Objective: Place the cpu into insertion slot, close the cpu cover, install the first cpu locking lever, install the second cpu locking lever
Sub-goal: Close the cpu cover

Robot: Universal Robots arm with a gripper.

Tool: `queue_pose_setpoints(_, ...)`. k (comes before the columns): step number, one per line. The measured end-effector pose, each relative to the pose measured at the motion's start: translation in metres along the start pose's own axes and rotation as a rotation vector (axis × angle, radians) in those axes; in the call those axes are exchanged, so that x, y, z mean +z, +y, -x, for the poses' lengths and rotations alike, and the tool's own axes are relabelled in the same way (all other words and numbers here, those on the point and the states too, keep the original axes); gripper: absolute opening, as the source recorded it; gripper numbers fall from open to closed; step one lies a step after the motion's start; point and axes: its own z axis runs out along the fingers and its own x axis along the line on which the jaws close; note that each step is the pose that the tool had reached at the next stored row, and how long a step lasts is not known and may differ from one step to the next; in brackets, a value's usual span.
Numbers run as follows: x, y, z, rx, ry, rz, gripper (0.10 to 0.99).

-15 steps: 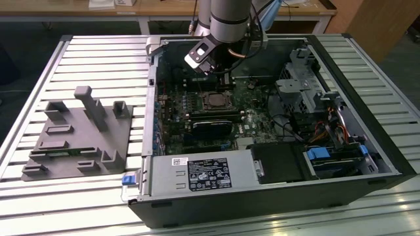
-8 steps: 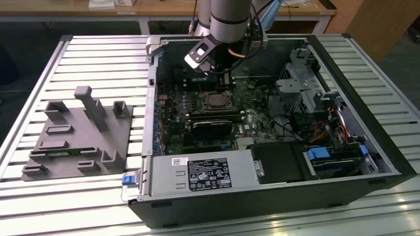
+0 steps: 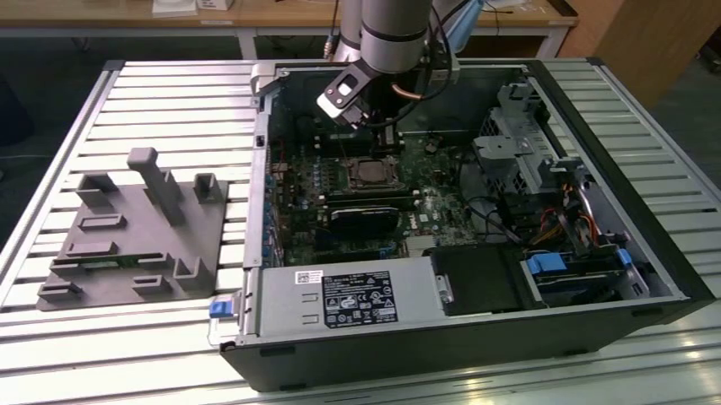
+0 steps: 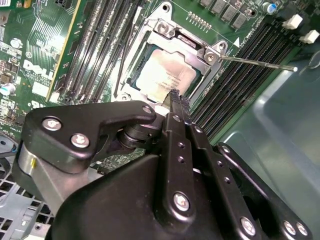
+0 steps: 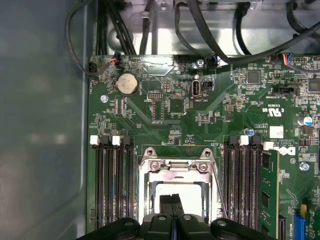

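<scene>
The cpu point(image 4: 167, 75) lies flat in the insertion slot point(image 3: 370, 171) on the green motherboard, its dull silver top showing through the window of the cpu cover point(image 5: 175, 175), which is down over it. My gripper point(image 4: 177, 96) hangs just above the socket's edge, its black fingers shut together with nothing between them. In the first wrist view the fingertips point(image 5: 167, 202) overlap the chip point(image 5: 192, 192). One thin metal locking lever point(image 4: 255, 62) sticks out sideways from a corner of the socket, clear of its latch; it also shows as a slanted rod point(image 5: 219, 190).
Black memory slots point(image 5: 112, 185) flank the socket on both sides. The open computer case point(image 3: 262, 169) lies on a slatted table, with a power supply box point(image 3: 338, 299) in front, drive cages point(image 3: 529, 143) on the exterior view's right and a grey fixture point(image 3: 135, 236) outside on the left.
</scene>
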Motion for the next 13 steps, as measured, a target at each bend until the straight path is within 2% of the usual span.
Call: queue_pose_setpoints(13,0.0000,0.0000,0.0000,-0.219,0.0026,-0.011,0.106)
